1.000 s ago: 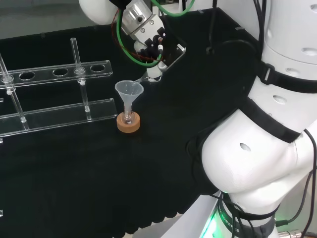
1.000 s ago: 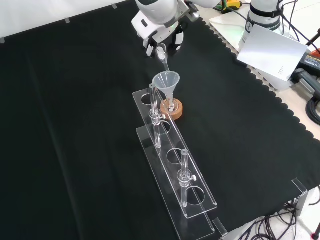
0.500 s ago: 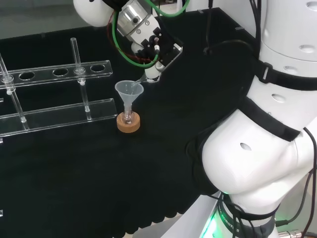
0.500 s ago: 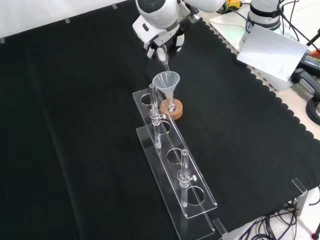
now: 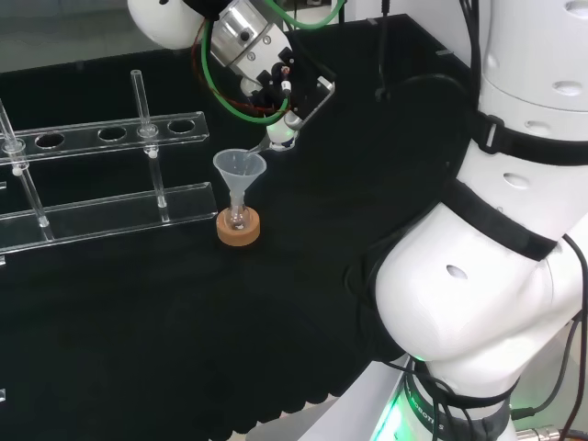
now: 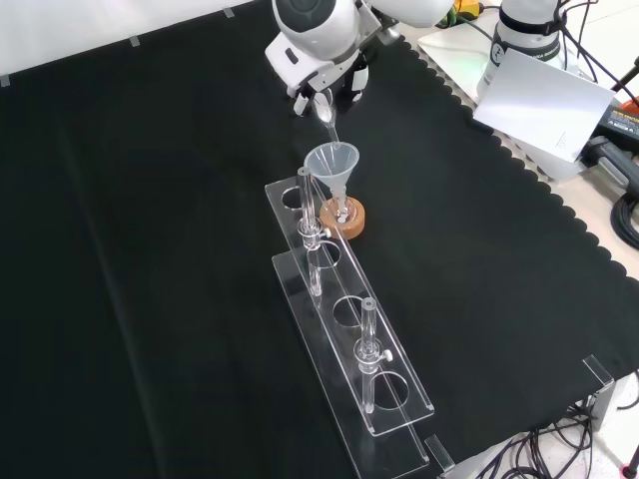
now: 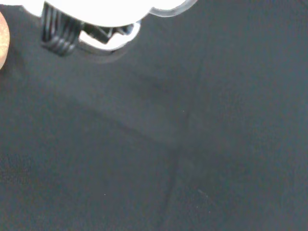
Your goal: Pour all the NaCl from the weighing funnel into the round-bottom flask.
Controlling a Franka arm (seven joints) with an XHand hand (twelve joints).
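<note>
In the head view the hand (image 5: 280, 84) hangs above and to the right of a clear conical funnel (image 5: 240, 166). Its fingers are curled round the clear weighing funnel (image 5: 273, 140), which tilts down with its narrow end over the conical funnel's rim. The conical funnel's stem goes into a small round-bottom flask (image 5: 239, 219) on a cork ring (image 5: 239, 230). In the front view the hand (image 6: 324, 82) sits just beyond the conical funnel (image 6: 331, 162), and the weighing funnel (image 6: 325, 114) slants toward it above the cork ring (image 6: 345, 220). Any powder is too small to make out. A blurred white part of the hand (image 7: 96, 9) shows in the wrist view.
A clear plastic rack (image 5: 101, 175) with round holes and upright posts stands left of the flask in the head view. In the front view the rack (image 6: 349, 339) is nearer than the flask. The arm's white links (image 5: 496, 230) rise at the head view's right. The cloth's scalloped edge (image 6: 519, 165) runs at the front view's right.
In the head view the wrist has swung slightly left and turned further, tipping the weighing funnel a little more over the conical funnel. The flask, stand and rack have stayed put.
</note>
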